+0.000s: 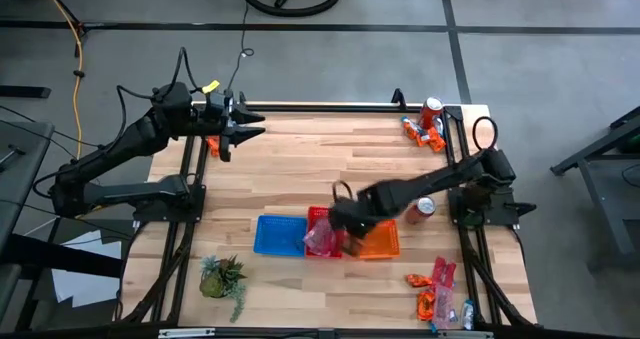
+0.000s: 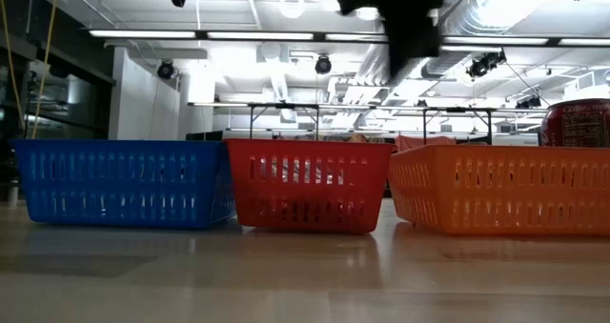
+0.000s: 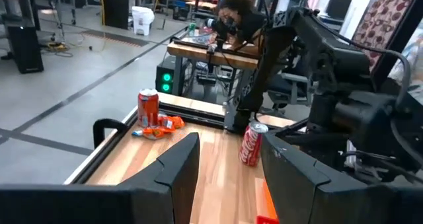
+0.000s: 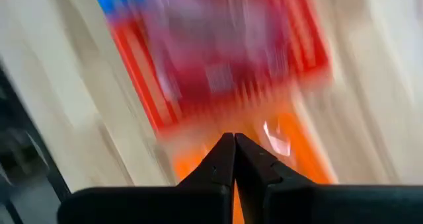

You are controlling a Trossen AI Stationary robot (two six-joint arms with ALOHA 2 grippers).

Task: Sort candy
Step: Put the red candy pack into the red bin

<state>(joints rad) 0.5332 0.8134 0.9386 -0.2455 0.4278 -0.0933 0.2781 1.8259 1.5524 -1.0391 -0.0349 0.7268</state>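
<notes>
Candy lies in a loose pile of pink, red and orange packets at the table's near right corner, with a second small cluster beside a soda can at the far right corner. Three baskets sit in a row: blue, red holding pink packets, and orange. The right pincer hangs clenched and empty over the red and orange baskets. The left pincer waits released at the far left edge.

right gripper closed mid-table; left gripper parted, far side.
</notes>
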